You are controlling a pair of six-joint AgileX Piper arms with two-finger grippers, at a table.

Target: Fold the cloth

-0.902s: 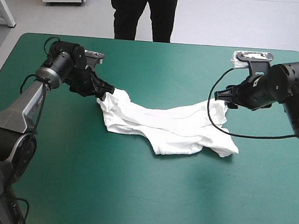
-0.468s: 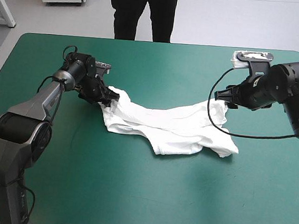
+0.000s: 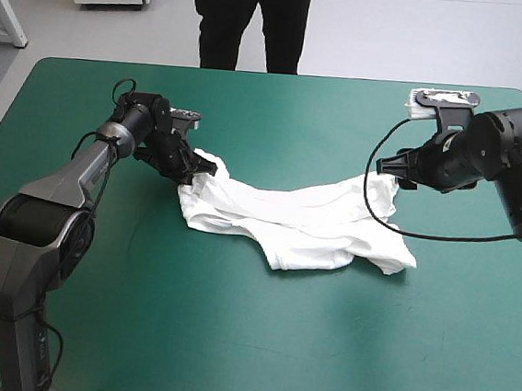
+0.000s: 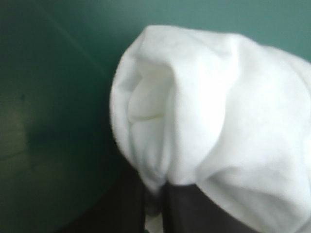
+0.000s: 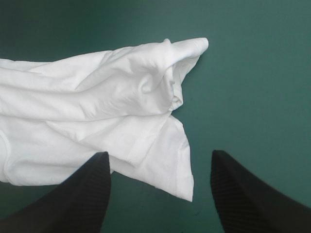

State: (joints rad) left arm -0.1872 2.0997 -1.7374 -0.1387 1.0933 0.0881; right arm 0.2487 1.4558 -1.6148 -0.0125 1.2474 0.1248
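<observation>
T-shirt: white and crumpled, drawn out in a loose band across the middle of the teal-green table, with one end near each arm and a flap trailing toward the near edge on the right
Hold, left gripper: clamped on the shirt's left end; in the left wrist view a bunched fold of white rises from between the black fingers, which are all but together
Hold, right gripper: fingers wide apart and holding nothing, poised well above the shirt's right end; in the right wrist view a loose corner lies ahead of them, partly between them
Step in hand: probably taking the second hold, so that both arms can lift and spread the garment
How to do it well: the right arm should aim for the single loose corner rather than the rumpled ridge beside it, come down low, and pinch only once the cloth sits deep between the fingers; the left arm should hold without tugging, since a pull would likely drag that corner out of reach
Risk: catching several layers would probably leave the shirt twisted when raised
Progress: early, with no fold made yet
</observation>
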